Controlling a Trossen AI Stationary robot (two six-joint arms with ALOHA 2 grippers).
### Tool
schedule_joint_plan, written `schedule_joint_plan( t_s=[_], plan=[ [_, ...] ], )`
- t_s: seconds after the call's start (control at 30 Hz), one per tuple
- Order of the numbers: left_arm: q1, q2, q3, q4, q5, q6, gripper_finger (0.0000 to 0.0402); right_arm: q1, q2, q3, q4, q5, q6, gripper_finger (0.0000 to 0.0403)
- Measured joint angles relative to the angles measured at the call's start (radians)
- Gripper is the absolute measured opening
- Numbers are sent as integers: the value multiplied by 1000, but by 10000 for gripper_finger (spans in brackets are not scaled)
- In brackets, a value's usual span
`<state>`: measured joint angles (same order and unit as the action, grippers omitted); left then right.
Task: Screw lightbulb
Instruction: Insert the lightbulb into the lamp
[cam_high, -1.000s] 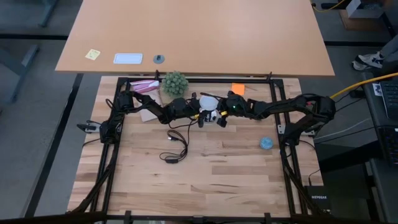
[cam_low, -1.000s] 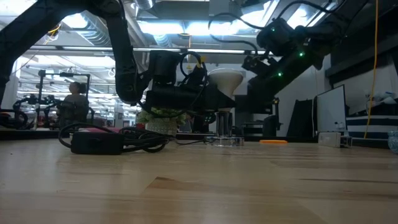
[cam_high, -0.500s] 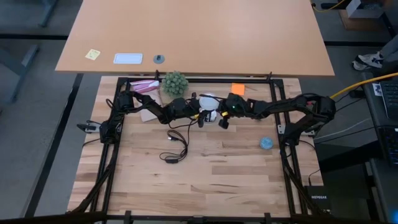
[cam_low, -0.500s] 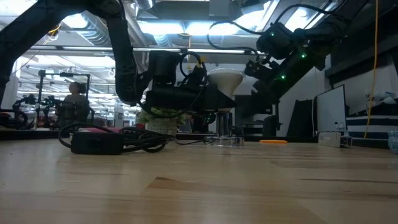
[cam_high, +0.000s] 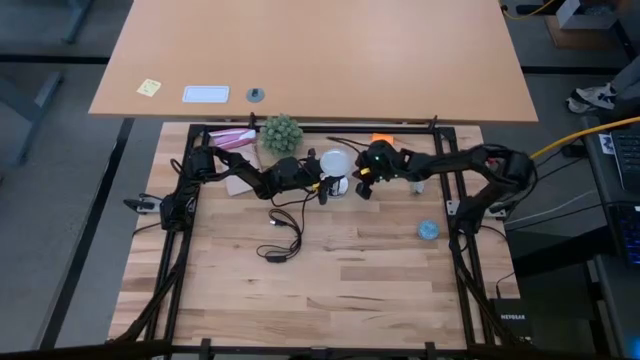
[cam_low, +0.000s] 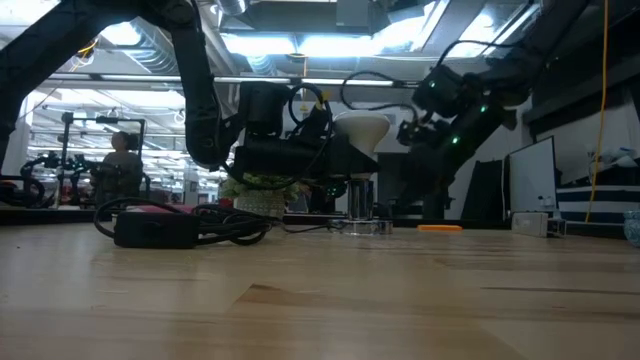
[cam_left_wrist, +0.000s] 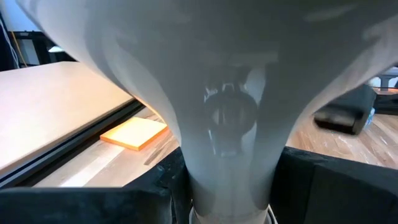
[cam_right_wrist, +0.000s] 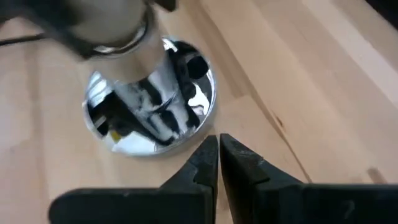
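Gripping the lightbulb (cam_high: 334, 163) over the socket (cam_right_wrist: 149, 109), left gripper (cam_high: 322, 186) sits mid-table.

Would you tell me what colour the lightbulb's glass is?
White and frosted; the lightbulb shows best in the left wrist view.

Even overhead light falls on the table (cam_high: 330, 270) in the high view, with faint shadows under the arms and no glare. In the low view, ceiling lights (cam_low: 300, 42) burn bright behind the arms, leaving them as dark silhouettes; the near tabletop is soft and out of focus. In the left wrist view, the lightbulb (cam_left_wrist: 224, 81) fills the picture, blurred, with soft grey shading down its neck. In the right wrist view, the silvery socket (cam_right_wrist: 152, 106) throws sharp mirror glints, while the upper corner smears into blur.
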<state>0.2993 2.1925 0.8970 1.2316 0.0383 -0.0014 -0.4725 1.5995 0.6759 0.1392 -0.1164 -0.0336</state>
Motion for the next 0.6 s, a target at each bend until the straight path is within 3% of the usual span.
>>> schedule_joint_plan(
  t_s=[0.27, 0.6],
  plan=[
    [0, 0, 0, 0, 0, -3, 143, 0, 174, -1, 184, -7, 52, 23],
    [0, 0, 0, -1, 1, -3, 143, 0, 191, 2, 200, -24, 55, 23]
  ],
)
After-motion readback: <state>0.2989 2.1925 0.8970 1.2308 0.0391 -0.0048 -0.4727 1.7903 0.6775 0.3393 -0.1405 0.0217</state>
